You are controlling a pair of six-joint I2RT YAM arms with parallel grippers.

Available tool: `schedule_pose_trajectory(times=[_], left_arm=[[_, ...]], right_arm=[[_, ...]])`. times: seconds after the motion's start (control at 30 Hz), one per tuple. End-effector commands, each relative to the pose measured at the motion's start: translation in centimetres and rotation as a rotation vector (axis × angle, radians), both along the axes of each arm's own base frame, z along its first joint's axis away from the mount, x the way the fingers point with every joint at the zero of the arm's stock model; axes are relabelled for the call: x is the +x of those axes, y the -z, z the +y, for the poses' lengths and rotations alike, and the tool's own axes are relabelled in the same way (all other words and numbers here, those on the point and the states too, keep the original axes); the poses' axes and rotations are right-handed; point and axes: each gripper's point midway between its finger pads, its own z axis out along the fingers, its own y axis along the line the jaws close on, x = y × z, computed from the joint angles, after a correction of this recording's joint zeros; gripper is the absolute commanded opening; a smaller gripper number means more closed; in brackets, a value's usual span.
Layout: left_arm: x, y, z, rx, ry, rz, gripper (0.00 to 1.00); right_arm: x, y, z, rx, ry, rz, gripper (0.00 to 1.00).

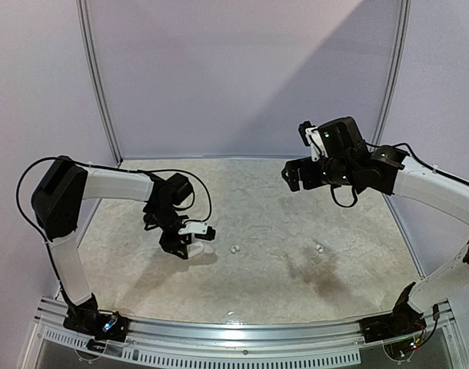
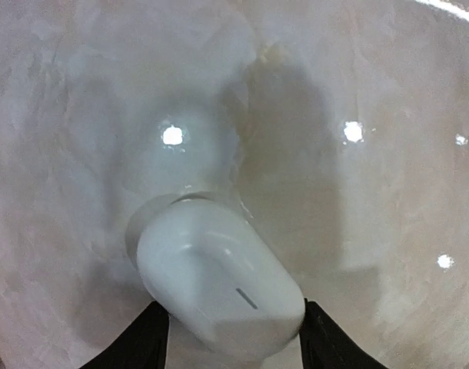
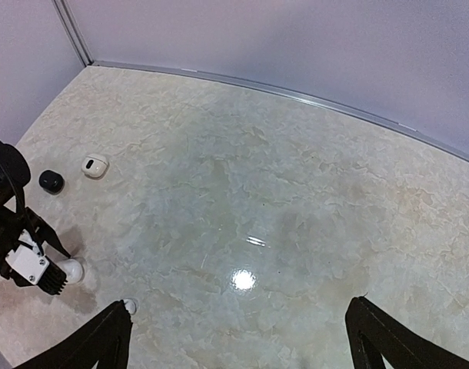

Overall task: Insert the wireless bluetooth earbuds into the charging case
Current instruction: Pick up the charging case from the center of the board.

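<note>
At the bottom edge of the left wrist view, the left gripper [image 2: 233,323] has its two black fingers [image 2: 146,338] set at the flanks of a white charging case [image 2: 219,280]. There is one finger on each side, but the pincer has not yet closed on the case. The case is a smooth, rounded pebble with a short dark slot on its upper face. The glossy marbled table [image 2: 388,192] fills the rest of that frame.

In the top view, two white earbuds lie bare on the tabletop. One [image 1: 234,249] is near that gripper, just below the frame's centre. The other [image 1: 320,248] is well apart from it, right of centre, beside a darker stain.

In the right wrist view, the right gripper [image 3: 238,307] has its fingers in the lower left and lower right corners, spread wide and holding nothing. A white earbud [image 3: 130,306] shows just beside the lower-left finger.

Farther off, at the left edge of that view, a black oval case [image 3: 51,181] and a white oval case [image 3: 94,166] lie near each other without touching. In the top view, the right arm [image 1: 434,188] hangs raised at the upper right, in front of the pale wall [image 1: 242,69].
</note>
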Motion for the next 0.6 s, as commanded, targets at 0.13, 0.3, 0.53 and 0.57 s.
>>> schedule_pose_trajectory(times=[0.13,0.3,0.53,0.57], left_arm=[[1.8,0.9,-1.2,-0.012,-0.092,-0.008,0.65],[1.7,1.2,-1.2,-0.002,-0.09,-0.009,0.59],[1.2,0.8,-2.4,-0.019,-0.053,-0.017,0.69],[1.2,0.8,-2.5,-0.018,-0.062,-0.018,0.69]], right_arm=[[0.0,-1.9,-0.1,-0.027,-0.029,-0.034,0.99],[0.0,-1.7,-0.4,-0.065,-0.036,-0.041,0.99],[-0.1,-1.3,-0.3,-0.061,-0.034,-0.025,0.99],[0.0,-1.3,-0.4,-0.06,-0.032,-0.023,0.99]])
